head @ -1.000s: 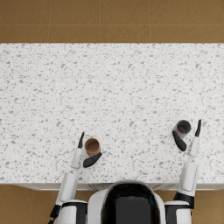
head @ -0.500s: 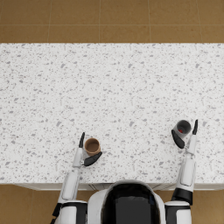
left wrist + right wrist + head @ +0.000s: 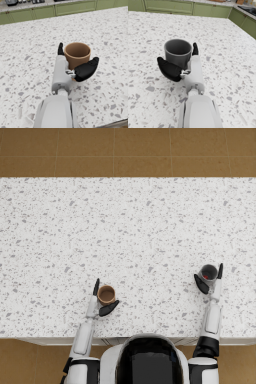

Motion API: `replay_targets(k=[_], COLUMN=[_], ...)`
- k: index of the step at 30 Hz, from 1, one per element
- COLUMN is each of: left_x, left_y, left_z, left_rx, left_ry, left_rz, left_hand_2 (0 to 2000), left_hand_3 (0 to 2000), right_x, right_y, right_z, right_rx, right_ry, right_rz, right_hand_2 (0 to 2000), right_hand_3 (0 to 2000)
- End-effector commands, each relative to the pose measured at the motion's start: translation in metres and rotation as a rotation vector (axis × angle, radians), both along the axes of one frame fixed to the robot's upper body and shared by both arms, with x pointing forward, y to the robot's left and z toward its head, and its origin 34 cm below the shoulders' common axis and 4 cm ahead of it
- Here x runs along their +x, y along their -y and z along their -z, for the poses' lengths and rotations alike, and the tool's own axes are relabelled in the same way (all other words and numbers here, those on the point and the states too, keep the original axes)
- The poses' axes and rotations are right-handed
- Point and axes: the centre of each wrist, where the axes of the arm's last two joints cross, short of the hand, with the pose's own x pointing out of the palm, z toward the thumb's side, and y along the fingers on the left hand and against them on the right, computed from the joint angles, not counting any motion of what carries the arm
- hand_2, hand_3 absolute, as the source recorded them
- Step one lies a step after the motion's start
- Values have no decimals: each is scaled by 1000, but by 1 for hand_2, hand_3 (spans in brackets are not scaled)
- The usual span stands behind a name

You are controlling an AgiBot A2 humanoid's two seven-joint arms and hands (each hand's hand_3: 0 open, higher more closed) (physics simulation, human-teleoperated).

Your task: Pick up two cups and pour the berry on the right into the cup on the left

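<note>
My own hands are hiding a good deal: my left hand is covering the lower near side of the brown cup, and my right hand is doing the same to the grey cup, so I am not seeing either base meeting the counter and cannot tell whether the cups are standing or just lifted. From the right wrist the grey cup's inside is showing only dark wall, its bottom out of sight; from the head view I am making out a small red spot in it, the berry, too tiny to describe further. The brown cup is looking empty as far down as I am seeing. Both cups are upright, near the counter's front edge, brown on my left, grey on my right, well apart. My left fingers are open around the brown cup, thumb on one side, the rest on the other. My right fingers are open around the grey cup likewise. Green cabinets are showing behind, cut off by the frame.
</note>
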Motion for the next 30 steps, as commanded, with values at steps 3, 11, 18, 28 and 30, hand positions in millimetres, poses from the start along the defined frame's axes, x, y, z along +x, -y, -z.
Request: replay_targets(k=[3, 11, 18, 28, 30], left_x=[1, 8, 24, 47, 53], left_y=[0, 18, 52, 79, 83], left_z=[-1, -33, -56, -71, -74], left_rx=[-8, -61, -143, 32, 60], left_ry=[4, 132, 225, 342, 360], left_rz=[17, 63, 133, 162, 163], left_hand_2=[2000, 2000, 2000, 2000, 2000], left_hand_3=[980, 1280, 1280, 1280, 1280], right_x=[4, 0, -12, -12, -12], right_y=[2, -15, -65, -103, -111], right_z=[-8, -54, -110, -156, -163], right_rx=[13, -35, -93, -328, -389], right_ry=[20, 198, 421, 574, 596], right_rz=[-73, -145, -302, -396, -406], right_hand_2=[2000, 2000, 2000, 2000, 2000], right_hand_3=[980, 1280, 1280, 1280, 1280])
